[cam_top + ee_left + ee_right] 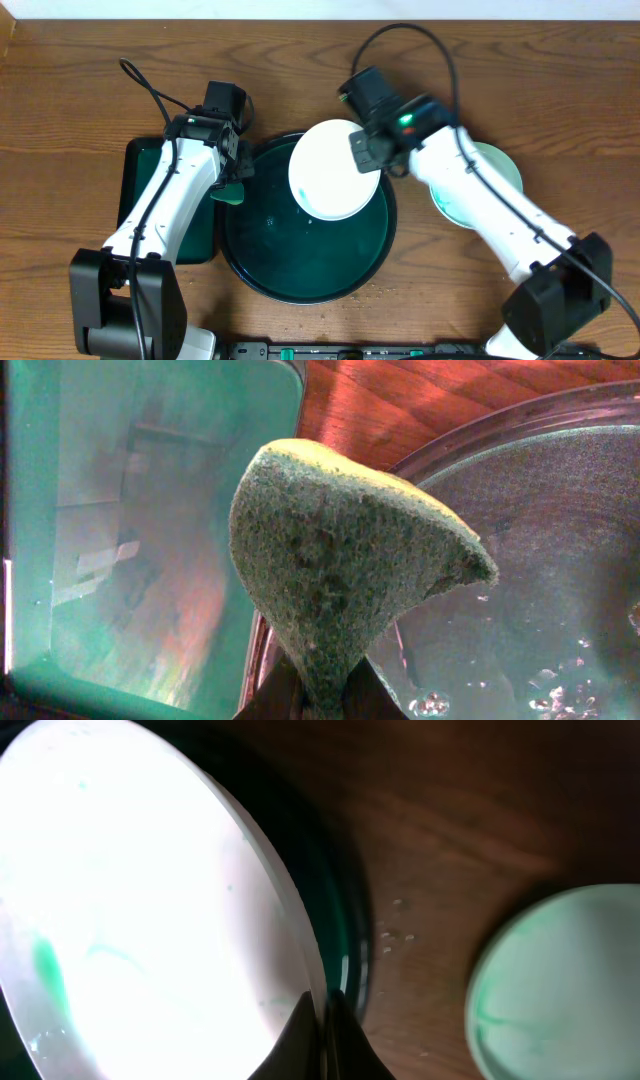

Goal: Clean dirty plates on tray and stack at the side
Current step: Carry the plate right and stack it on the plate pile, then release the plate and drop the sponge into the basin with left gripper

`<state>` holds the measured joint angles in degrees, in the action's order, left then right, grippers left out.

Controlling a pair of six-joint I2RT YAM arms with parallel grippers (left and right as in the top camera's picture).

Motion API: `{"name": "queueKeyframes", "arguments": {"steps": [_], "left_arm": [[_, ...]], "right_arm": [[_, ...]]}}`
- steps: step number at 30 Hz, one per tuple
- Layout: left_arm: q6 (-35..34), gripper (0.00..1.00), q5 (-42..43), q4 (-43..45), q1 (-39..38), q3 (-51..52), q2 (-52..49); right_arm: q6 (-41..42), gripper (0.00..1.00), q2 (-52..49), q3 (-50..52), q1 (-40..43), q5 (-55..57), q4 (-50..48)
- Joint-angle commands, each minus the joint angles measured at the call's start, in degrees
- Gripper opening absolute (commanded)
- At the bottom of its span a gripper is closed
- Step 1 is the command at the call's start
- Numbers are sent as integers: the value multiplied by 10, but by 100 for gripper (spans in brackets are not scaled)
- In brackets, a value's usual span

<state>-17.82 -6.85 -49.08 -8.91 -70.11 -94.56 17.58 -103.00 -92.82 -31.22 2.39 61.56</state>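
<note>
Above the tray's [300,285] far side, the right claw [322,1030] is clamped on a plate's [325,170] rim, and the left claw [318,695] pinches a sponge [340,560] beside the rectangular tray [135,165].

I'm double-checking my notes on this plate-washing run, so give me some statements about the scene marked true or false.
1. The right gripper grips a plate by its rim. True.
2. The left gripper is empty. False: it holds a green sponge.
3. A second plate lies on the table, right of the round tray. True.
4. The gripped plate is spotless. False: the right wrist view shows a teal smear on it.
</note>
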Motion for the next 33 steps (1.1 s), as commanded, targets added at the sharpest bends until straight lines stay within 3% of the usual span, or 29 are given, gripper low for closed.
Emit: {"name": "queueKeyframes", "arguments": {"steps": [1,11,18,27,33], "left_arm": [[-5,7,-13,-2,0,-13,6],[-5,7,-13,-2,0,-13,6],[-5,7,-13,-2,0,-13,6],[-16,8,-13,-1,0,-8,6],[-16,7,-13,3,0,-6,6]], "right_arm": [[-42,1,14,-1,66,-164,11],[-69,1,14,18,287,-183,79],[-27,1,14,141,404,-181,6],[-13,1,14,231,500,-181,-64],[-2,1,14,265,515,-144,-78]]}}
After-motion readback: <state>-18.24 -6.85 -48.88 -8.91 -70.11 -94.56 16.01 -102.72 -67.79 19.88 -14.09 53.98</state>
